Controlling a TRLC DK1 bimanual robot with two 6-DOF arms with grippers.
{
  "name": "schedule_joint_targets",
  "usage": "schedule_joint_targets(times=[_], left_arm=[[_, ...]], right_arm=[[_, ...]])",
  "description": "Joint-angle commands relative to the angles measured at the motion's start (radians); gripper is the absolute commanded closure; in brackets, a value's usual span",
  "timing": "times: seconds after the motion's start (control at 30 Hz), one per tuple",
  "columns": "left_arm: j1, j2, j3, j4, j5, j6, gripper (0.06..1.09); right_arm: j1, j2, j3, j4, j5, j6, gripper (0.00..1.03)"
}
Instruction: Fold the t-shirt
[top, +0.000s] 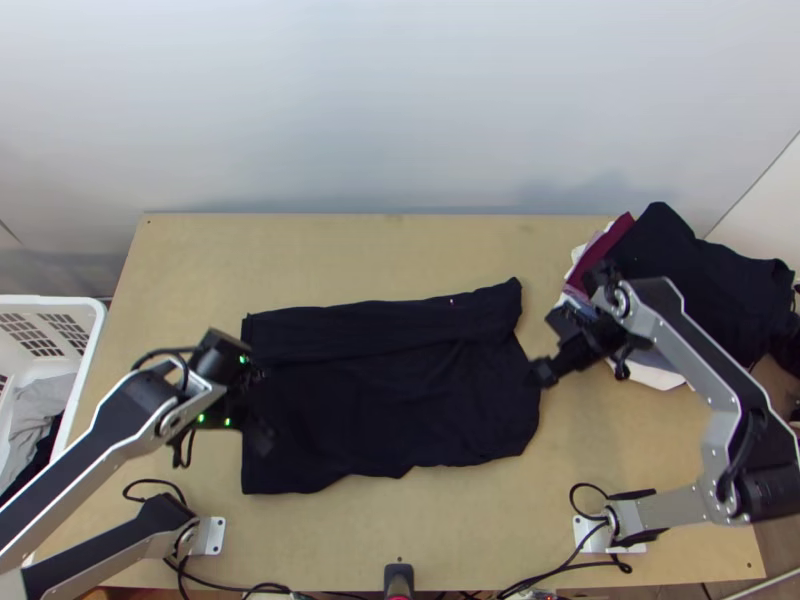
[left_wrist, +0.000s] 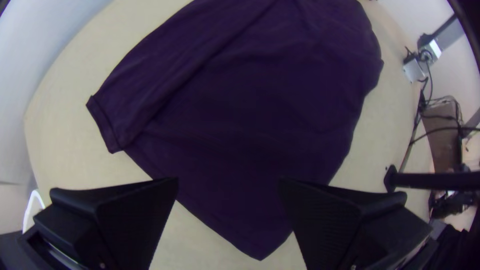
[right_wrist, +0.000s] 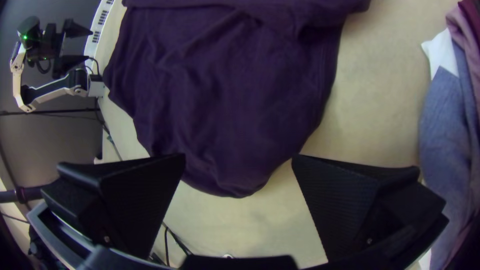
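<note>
The dark t-shirt (top: 400, 400) lies spread flat on the table's middle, a long strip along its far side folded over onto the body. Above its left end is my left gripper (top: 262, 405); in the left wrist view the left gripper (left_wrist: 228, 185) stands open over a corner of the shirt (left_wrist: 260, 125), holding nothing. By the shirt's right edge hangs my right gripper (top: 540, 374). In the right wrist view the right gripper (right_wrist: 239, 162) is open above the rounded edge of the shirt (right_wrist: 240, 100), and no cloth is between its fingers.
A pile of clothes (top: 690, 270) lies at the table's right side, near the right arm. Off the left edge stands a white basket (top: 92, 345) with grey and dark cloth inside. Bare wood of the table (top: 400, 250) shows beyond the shirt. Cables run along the near edge.
</note>
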Motion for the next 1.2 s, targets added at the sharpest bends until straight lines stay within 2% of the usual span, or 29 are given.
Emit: schedule_joint_targets(times=[0.0,0.13,0.37,0.47,0.63,0.77,1.17], left_arm=[[-0.167,-0.072,-0.056,-0.098,-0.001,0.035,0.12],[-0.307,-0.070,-0.074,-0.099,-0.003,-0.017,0.12],[-0.395,-0.064,-0.145,-0.078,-0.021,0.006,0.12],[-0.408,-0.063,-0.161,-0.061,-0.023,0.015,0.12],[-0.408,-0.018,-0.186,0.010,-0.093,0.052,0.12],[-0.408,-0.017,-0.187,0.016,-0.125,0.070,0.12],[-0.436,-0.020,-0.218,0.043,-0.138,0.083,0.12]], right_arm=[[0.065,-0.094,-0.166,-0.050,0.011,-0.045,0.05],[0.149,-0.092,-0.246,-0.022,0.011,-0.032,0.05],[0.229,-0.066,-0.268,0.015,0.011,0.003,0.05],[0.232,-0.060,-0.261,0.025,0.011,0.009,0.05],[0.228,-0.028,-0.249,0.054,0.012,0.030,0.07],[0.218,-0.057,-0.225,0.051,0.069,0.037,0.07],[0.243,-0.106,-0.254,0.005,0.140,0.066,0.07]])
